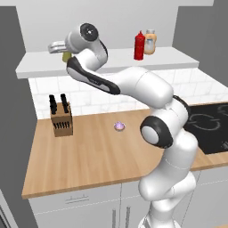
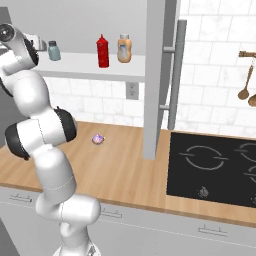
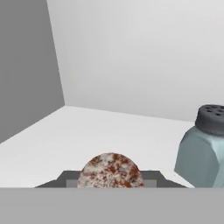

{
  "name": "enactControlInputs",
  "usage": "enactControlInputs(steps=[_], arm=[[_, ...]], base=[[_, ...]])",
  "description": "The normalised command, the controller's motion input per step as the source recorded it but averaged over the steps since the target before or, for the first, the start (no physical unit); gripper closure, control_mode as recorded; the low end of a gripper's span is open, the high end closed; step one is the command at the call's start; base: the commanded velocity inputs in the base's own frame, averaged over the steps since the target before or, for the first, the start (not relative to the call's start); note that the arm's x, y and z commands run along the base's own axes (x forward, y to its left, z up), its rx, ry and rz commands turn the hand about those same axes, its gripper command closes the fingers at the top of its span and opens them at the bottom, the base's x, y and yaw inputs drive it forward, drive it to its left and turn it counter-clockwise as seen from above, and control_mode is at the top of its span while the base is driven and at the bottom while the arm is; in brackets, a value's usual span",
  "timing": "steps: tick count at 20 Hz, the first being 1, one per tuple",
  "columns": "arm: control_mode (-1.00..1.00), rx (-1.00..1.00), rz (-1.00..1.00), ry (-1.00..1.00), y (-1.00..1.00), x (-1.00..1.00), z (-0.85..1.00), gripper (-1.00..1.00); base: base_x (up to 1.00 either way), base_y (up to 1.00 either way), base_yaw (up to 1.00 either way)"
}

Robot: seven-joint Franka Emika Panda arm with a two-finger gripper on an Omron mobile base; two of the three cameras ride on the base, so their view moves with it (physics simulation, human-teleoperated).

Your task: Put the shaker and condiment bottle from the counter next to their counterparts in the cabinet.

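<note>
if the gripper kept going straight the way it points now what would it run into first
Probably the cabinet's pale back wall. The gripper, shut on the shaker, faces bare shelf; the grey-teal shaker stands off to the side, though depth is unclear.

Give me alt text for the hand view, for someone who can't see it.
A round speckled red-and-white shaker top sits low in the middle, held between the fingers. A grey-teal shaker with a dark perforated cap stands to its right on the white cabinet shelf, pale back wall behind.

The white arm (image 1: 147,89) is raised from the base, bent at the elbow and stretched up and leftward, with the pincer (image 1: 62,52) held level and closed on the shaker (image 1: 67,56).
</note>
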Motion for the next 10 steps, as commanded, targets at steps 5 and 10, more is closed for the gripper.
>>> enactControlInputs(steps=[5, 10], arm=[[-1.00, 0.00, 0.00, 0.00, 0.00, 0.24, -0.06, 1.00], [-1.00, 0.00, 0.00, 0.00, 0.00, 0.22, -0.07, 1.00]], base=[[0.00, 0.00, 0.00], [0.00, 0.00, 0.00]])
